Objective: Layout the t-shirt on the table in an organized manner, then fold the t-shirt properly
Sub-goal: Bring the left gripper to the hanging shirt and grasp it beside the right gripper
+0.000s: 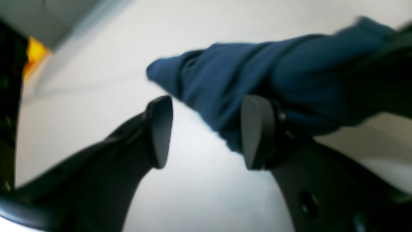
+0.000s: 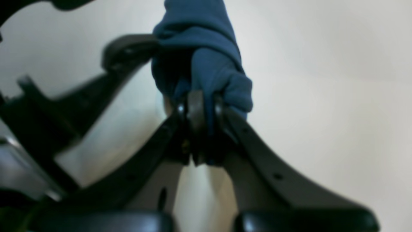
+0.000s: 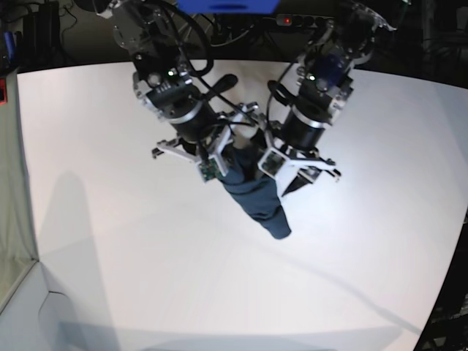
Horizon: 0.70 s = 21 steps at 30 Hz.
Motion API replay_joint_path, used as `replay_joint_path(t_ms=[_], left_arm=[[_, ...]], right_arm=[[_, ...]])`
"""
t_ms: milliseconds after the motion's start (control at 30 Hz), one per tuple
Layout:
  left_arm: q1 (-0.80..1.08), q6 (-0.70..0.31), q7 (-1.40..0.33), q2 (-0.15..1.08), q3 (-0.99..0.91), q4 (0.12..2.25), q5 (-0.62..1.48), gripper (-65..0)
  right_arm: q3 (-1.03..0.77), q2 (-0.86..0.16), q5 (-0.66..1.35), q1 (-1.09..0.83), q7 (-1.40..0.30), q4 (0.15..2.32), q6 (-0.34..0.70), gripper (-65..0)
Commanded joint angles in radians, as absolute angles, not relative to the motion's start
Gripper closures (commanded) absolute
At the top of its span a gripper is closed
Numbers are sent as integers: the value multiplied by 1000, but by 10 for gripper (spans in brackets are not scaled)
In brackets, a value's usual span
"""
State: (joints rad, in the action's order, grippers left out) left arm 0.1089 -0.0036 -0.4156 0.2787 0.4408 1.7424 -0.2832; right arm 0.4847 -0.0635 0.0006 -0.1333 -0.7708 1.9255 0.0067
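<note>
- Left wrist view: our left gripper (image 1: 206, 132) stands with its jaws apart and part of the t-shirt and white table (image 1: 96, 80) showing in the gap between them. The t-shirt (image 1: 257, 80) runs as a bunched blue roll just behind the right-hand finger (image 1: 257, 132); whether it brushes that finger we cannot tell, since the view is blurred. Nothing is pinched here.
- Right wrist view: our right gripper (image 2: 201, 125) is closed tight on a thick wad of the t-shirt (image 2: 206, 67), and the cloth bulges out above the pads. It crumples freely, so we judge it soft, light and limp, with no stiffness to hold a shape.
- Base view: the t-shirt (image 3: 256, 194) hangs between the two arms as a twisted rope, clear of most of the table (image 3: 110, 241), its lower end drooping towards the surface. The right gripper (image 3: 216, 157) carries it; the left gripper (image 3: 296, 172) sits just beside the cloth.
- Handling: we expect a one-point hold to keep it roped. We judge a hem or shoulder edge the better place for the free claw, well apart from the present hold, so the cloth spreads flat.
</note>
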Motion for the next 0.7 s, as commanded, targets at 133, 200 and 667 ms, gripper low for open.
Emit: replay_joint_path(t_ms=[133, 200, 667], left_arm=[[74, 4, -401, 255, 496, 1693, -367, -330], [73, 4, -401, 243, 495, 1690, -378, -330], [36, 5, -401, 226, 493, 1687, -386, -329]], right_arm=[[484, -58, 1, -122, -746, 1946, 7, 0], [484, -58, 1, -122, -746, 1946, 7, 0], [481, -58, 1, -125, -746, 1946, 7, 0]])
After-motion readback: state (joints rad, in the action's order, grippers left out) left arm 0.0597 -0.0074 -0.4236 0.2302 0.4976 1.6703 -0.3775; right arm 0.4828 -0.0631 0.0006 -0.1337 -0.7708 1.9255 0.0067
